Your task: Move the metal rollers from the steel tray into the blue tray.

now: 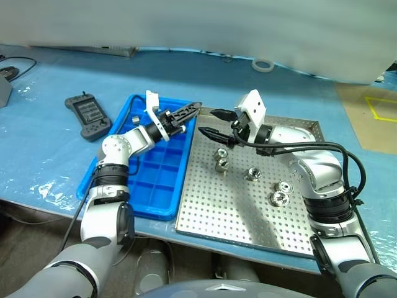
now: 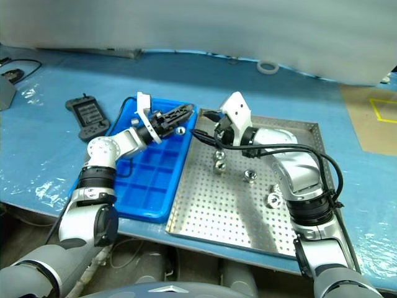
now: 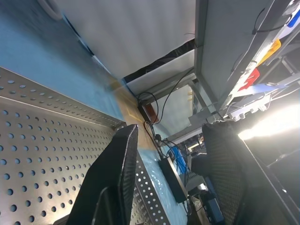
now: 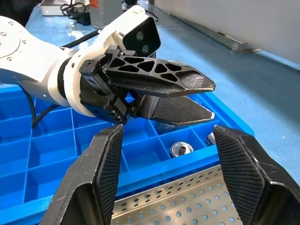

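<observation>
Shiny cylindrical metal rollers [image 1: 250, 174] on perforated steel tray [image 1: 211, 205].

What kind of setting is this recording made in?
Probably a lab or workshop bench: a perforated steel tray and a compartmented blue tray on a blue-sheeted table, with cables and shelving behind.

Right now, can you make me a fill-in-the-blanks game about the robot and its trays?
1. The perforated steel tray still holds ____ metal rollers.
2. The left end effector hangs over the ____ tray.
3. The white tape ring lies on the table ____ the steel tray.
4. The right end effector has its fingers ____.

Missing words: five; blue; beyond; open
</observation>
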